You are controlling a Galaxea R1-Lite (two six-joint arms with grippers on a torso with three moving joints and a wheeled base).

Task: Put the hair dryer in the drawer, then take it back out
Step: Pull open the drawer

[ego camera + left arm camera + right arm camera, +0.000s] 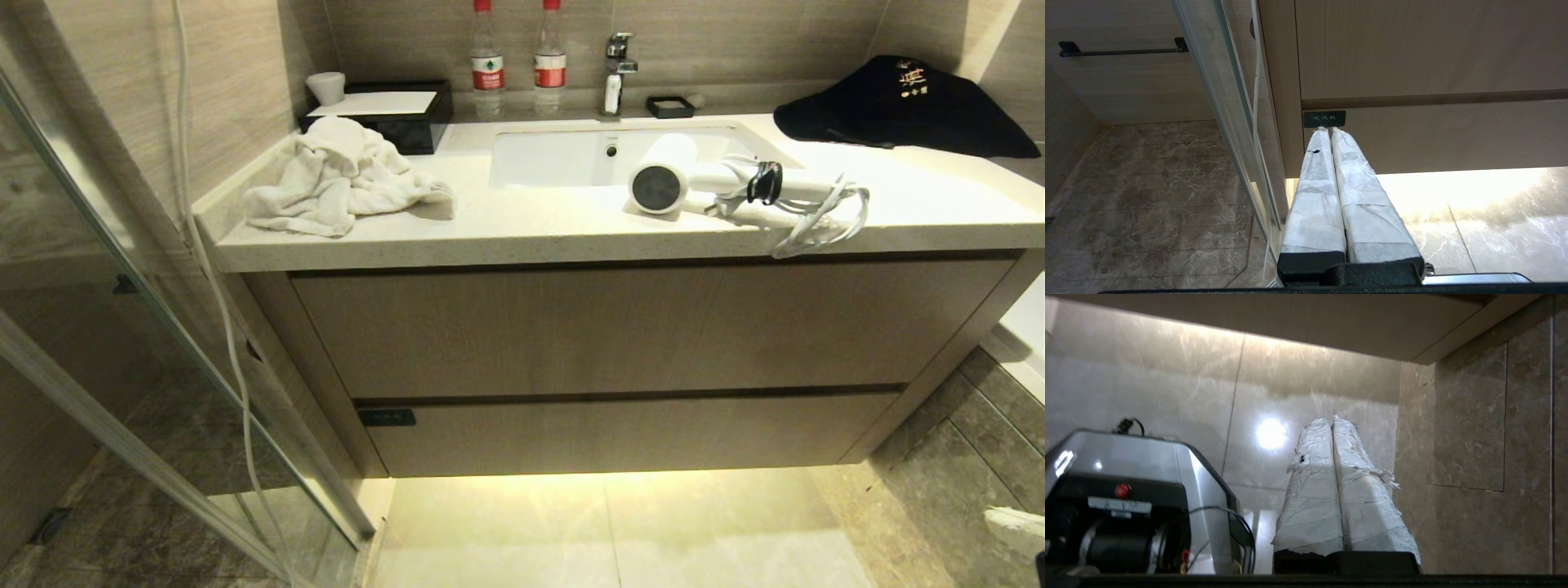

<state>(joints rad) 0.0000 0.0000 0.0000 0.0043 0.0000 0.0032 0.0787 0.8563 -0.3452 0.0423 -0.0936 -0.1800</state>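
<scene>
The hair dryer (710, 184) lies on the counter (522, 233), handle toward the robot's right, above the shut drawer (620, 433), probably nearer the right gripper (1331, 420) than the left gripper (1329, 130), both low with empty jaws pressed together.

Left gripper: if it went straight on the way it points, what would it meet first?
Probably the drawer front: the shut left gripper points just under its black label. How near, I can't tell.

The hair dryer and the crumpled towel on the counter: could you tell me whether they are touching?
Apart. The head view shows the hair dryer by the sink's front edge, with bare countertop between it and the towel.
</scene>
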